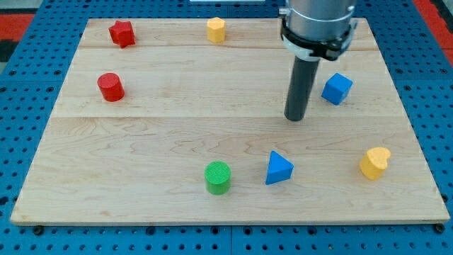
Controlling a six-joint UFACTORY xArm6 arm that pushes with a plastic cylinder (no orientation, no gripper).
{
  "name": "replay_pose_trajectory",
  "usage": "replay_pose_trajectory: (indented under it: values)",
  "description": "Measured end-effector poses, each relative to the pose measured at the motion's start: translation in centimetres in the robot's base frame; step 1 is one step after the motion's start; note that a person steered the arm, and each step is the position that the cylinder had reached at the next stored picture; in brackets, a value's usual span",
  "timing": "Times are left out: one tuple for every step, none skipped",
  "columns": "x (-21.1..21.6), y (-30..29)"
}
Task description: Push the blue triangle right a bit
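The blue triangle lies on the wooden board near the view's bottom, right of centre. My tip stands on the board above the triangle and slightly to its right, well apart from it. The rod rises to the arm's grey body at the view's top. A blue cube sits just to the right of the rod.
A green cylinder is left of the triangle. A yellow heart-like block lies at the lower right. A red star and red cylinder are at the upper left. A yellow hexagon is at the top centre.
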State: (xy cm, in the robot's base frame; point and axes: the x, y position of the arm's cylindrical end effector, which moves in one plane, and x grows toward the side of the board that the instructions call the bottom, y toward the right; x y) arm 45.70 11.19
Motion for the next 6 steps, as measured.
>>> replay_pose_trajectory:
  values:
    - [3.9,0.2]
    - [9.4,0.1]
    - [15.5,1.1]
    - [15.4,-4.5]
    - [12.0,-7.6]
    - [9.3,-6.3]
